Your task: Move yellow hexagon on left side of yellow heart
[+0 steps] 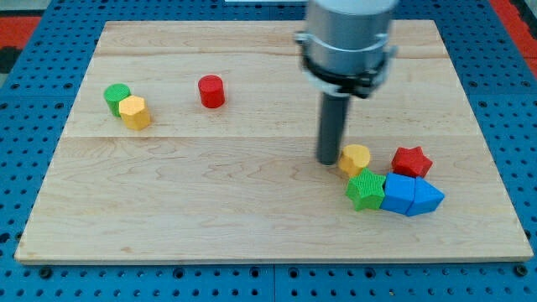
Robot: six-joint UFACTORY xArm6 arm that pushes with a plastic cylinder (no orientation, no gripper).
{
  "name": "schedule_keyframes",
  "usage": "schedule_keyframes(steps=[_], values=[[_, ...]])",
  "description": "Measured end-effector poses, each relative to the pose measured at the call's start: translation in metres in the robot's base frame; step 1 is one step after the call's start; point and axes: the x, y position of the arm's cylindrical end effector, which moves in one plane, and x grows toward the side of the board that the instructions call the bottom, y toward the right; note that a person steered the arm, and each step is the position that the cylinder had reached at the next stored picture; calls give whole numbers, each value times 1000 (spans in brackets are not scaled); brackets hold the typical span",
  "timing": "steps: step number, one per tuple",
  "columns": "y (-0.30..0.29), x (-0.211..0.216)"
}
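The yellow hexagon sits at the view's left, touching a green cylinder on its upper left. The yellow heart lies at the view's right of centre. My tip rests on the board just left of the yellow heart, touching or nearly touching it. The tip is far to the right of the yellow hexagon.
A red cylinder stands at the upper middle left. A green star, a blue cube and a blue triangular block cluster below the heart. A red star sits right of the heart. The wooden board lies on a blue perforated table.
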Motion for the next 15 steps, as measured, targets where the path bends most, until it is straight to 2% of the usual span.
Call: schedule_keyframes(steps=[1,3,4,5,6,7,8,9,10,11,12,13,14,15], values=[[-45,-8],[-218,-17],[-297,-38],[-336,-59],[-320,-68],[-266,-74],[-286,-97],[-265,-122],[-194,-87],[-147,-41],[-173,-31],[-170,-12],[-121,5],[-51,4]])
